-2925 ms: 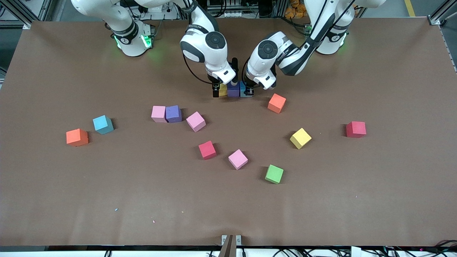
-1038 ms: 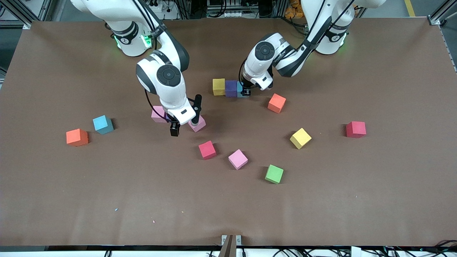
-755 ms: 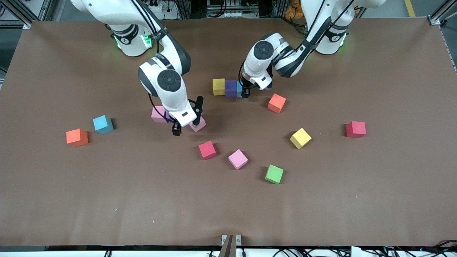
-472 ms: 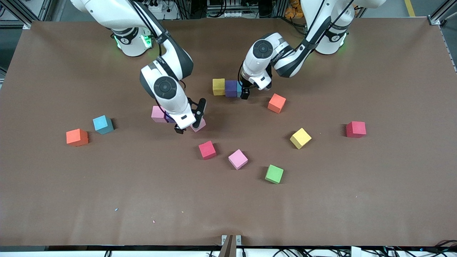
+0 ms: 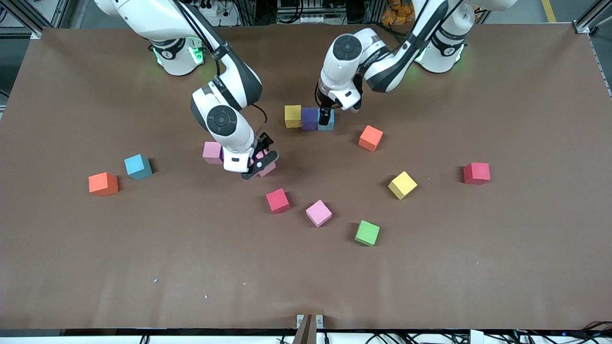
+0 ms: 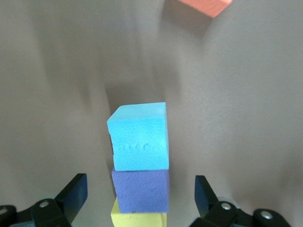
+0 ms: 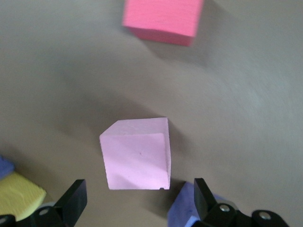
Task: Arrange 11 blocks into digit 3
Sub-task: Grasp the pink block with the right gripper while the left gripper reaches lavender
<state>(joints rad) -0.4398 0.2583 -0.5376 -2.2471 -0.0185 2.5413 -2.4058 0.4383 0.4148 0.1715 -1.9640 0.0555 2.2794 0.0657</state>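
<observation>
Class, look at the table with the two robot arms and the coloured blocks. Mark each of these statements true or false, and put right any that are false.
1. The yellow block, purple block and blue block form a touching row. True.
2. The left tool grips the blue block. False: its fingers are open and it is above the blue block.
3. The right tool is open over a pink block. True.
4. The green block is stacked on the red block. False: both lie apart on the table.
5. The orange block touches the row. False: it lies apart.
</observation>
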